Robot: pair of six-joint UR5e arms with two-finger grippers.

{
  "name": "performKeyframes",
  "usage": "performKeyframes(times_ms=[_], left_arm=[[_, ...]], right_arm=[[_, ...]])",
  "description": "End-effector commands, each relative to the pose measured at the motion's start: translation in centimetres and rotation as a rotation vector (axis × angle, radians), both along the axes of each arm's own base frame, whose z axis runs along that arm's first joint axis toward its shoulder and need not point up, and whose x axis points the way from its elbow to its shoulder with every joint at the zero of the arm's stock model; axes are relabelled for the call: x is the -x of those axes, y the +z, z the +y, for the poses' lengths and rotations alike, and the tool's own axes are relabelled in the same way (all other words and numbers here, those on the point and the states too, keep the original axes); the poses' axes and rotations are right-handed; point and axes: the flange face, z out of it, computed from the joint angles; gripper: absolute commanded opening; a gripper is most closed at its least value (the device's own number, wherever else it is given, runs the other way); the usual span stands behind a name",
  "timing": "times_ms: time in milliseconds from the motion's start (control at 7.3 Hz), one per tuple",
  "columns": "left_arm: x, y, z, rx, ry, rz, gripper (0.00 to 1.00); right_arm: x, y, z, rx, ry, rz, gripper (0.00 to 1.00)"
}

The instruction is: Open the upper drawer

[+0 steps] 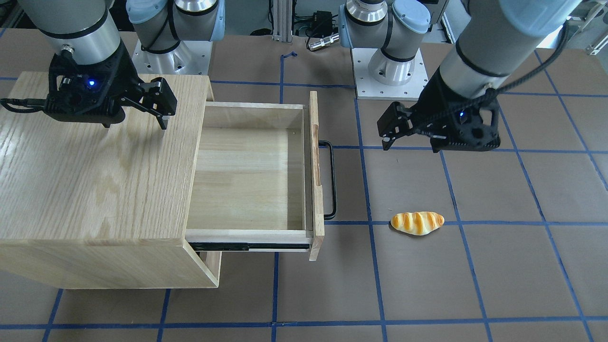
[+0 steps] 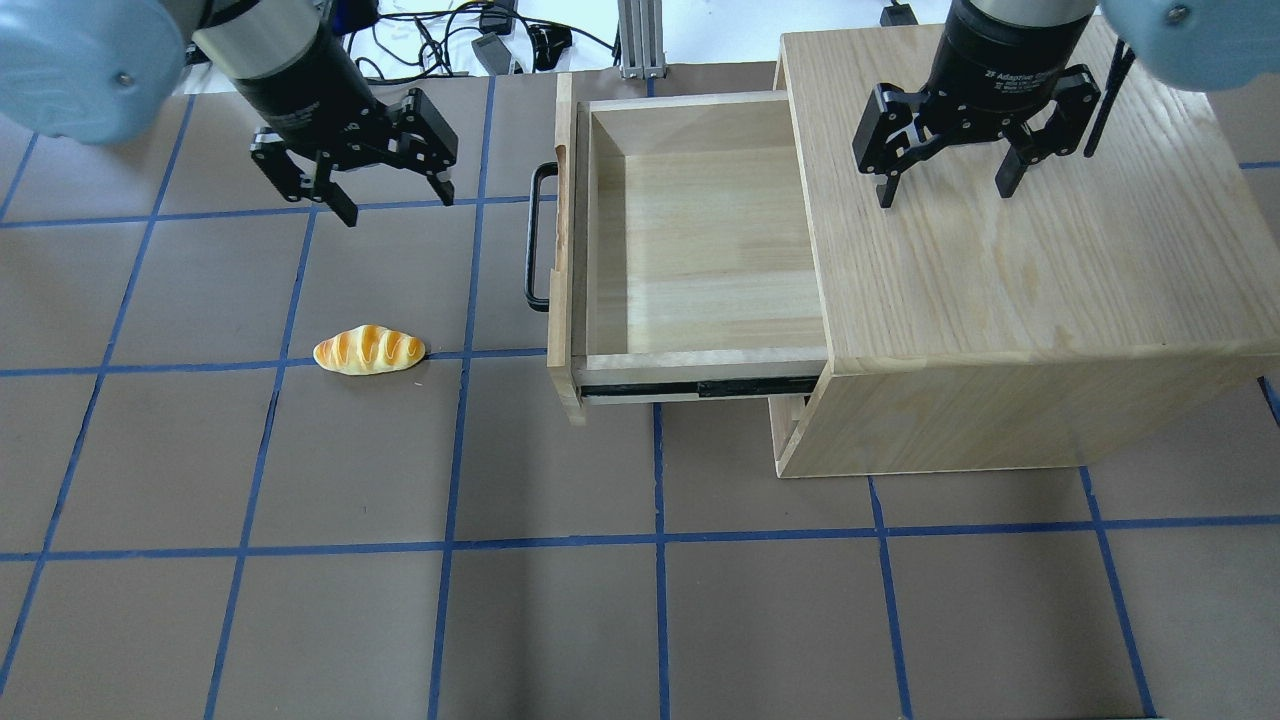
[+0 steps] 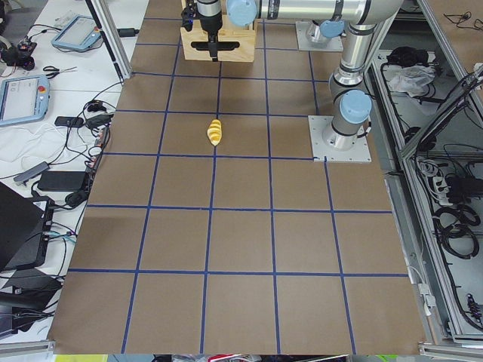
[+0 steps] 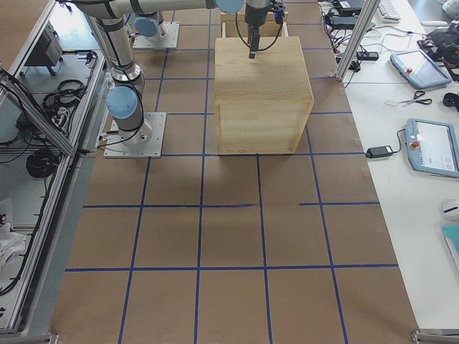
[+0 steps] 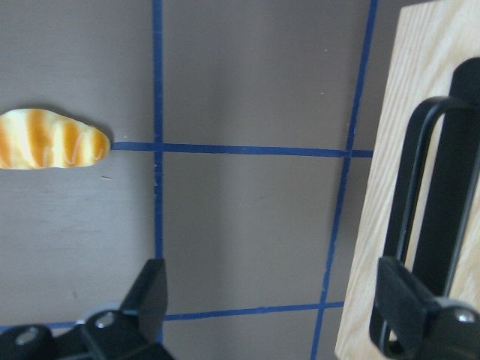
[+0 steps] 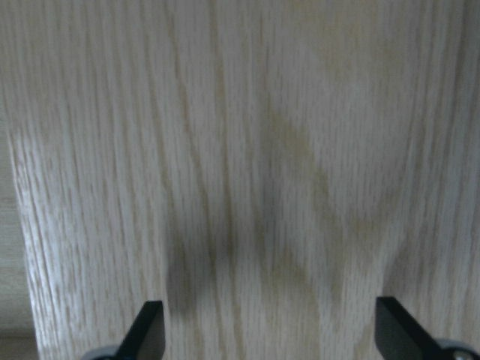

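A: Overhead. Item, position?
B: Drawer (image 2: 700, 250), drawn well out of cabinet (image 2: 1050, 280) toward robot's left; nothing inside. Handle (image 2: 538, 235) on outer face, long axis near-to-far, parallel to drawer front.
A: Hands?
B: Left hand (image 2: 398, 205): fingers apart, empty, above surface (image 2: 300, 600), near handle's far end on its outer side, not touching. Right hand (image 2: 945, 195): fingers apart, empty, over cabinet top, behind drawer.
A: Nearer to handle?
B: Left, plainly. Right well apart, on cabinet side.
A: Front-facing.
B: Mirrored, same entry. Drawer out on black rails; left hand beyond handle, level with its robot-side end. Roll (image 1: 417, 223) on surface past handle, well apart from it.
A: Side views.
B: Too small for finger state. From left end: left hand lined up before drawer front. From right end: drawer mostly hidden behind cabinet, right hand over top.
A: Left wrist.
B: Handle at right edge, beside one finger; contact not determinable. Fingers apart. Roll upper left.
A: Right wrist.
B: Oak grain only; fingertips apart at lower corners.
A: Judgement?
B: Opening looks largely done. Any further pull: left hand's job, travel straight away from cabinet, across handle's axis.
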Motion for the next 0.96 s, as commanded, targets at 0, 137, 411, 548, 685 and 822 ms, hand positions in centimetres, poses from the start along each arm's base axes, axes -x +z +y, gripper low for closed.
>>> performKeyframes(times_ms=[0,137,411,548,685,822], left_arm=[[-0.4,5.4,2.5,0.058,-0.035,-0.047,1.00],[-0.2,6.1,3.2,0.073,-0.041,-0.053,1.00],[1.6,6.1,5.1,0.072,-0.059,-0.033,1.00],[1.5,6.2,5.6,0.076,-0.068,-0.044,1.00],[1.6,6.2,5.7,0.074,-0.070,-0.043,1.00],[1.7,6.0,5.6,0.071,-0.071,-0.043,1.00]], right_arm=[[0.0,0.0,0.0,0.000,0.001,0.000,1.00],[0.0,0.0,0.0,0.000,-0.001,0.000,1.00],[0.0,-0.1,0.0,-0.001,-0.001,0.000,1.00],[0.0,0.0,0.0,0.000,0.001,0.000,1.00],[0.0,0.0,0.0,0.000,-0.001,0.000,1.00],[0.0,0.0,0.0,0.000,-0.001,0.000,1.00]])
